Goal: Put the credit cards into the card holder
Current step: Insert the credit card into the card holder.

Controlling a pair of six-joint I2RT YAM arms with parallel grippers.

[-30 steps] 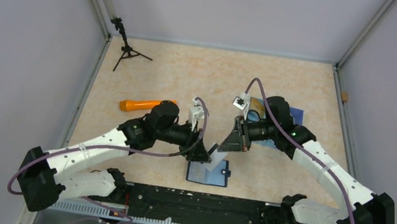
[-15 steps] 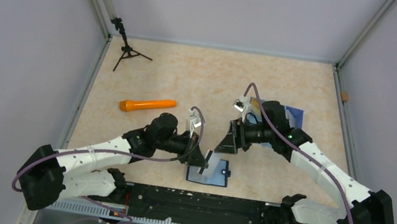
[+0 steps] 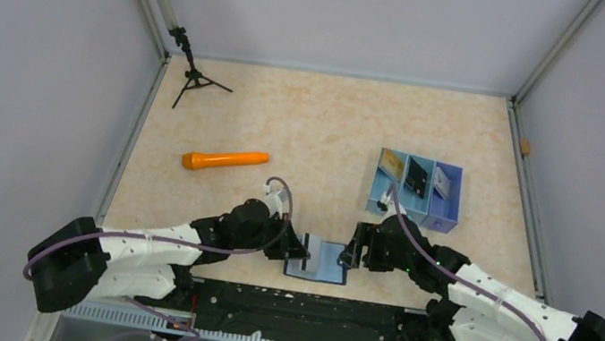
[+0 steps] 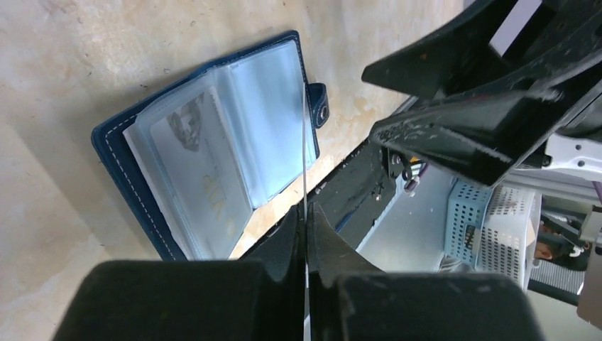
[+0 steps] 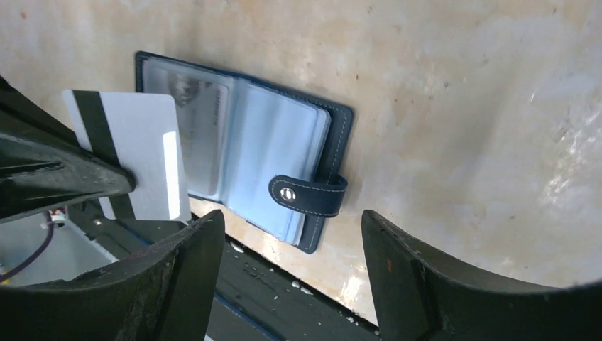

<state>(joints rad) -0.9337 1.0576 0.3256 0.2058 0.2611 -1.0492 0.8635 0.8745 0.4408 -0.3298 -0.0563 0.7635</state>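
One card [image 5: 138, 153], white with a black stripe, hangs over the open wallet [image 5: 241, 142] lying at the table's [image 3: 323, 128] near edge. The left gripper [image 4: 307, 231] clamps it, arm stretched low; the right gripper [image 5: 287, 234] hovers wide open above the wallet.

card holder [image 5: 277, 153] flanked: left end effector [image 3: 301, 251], right end effector [image 3: 350, 255] | gap between
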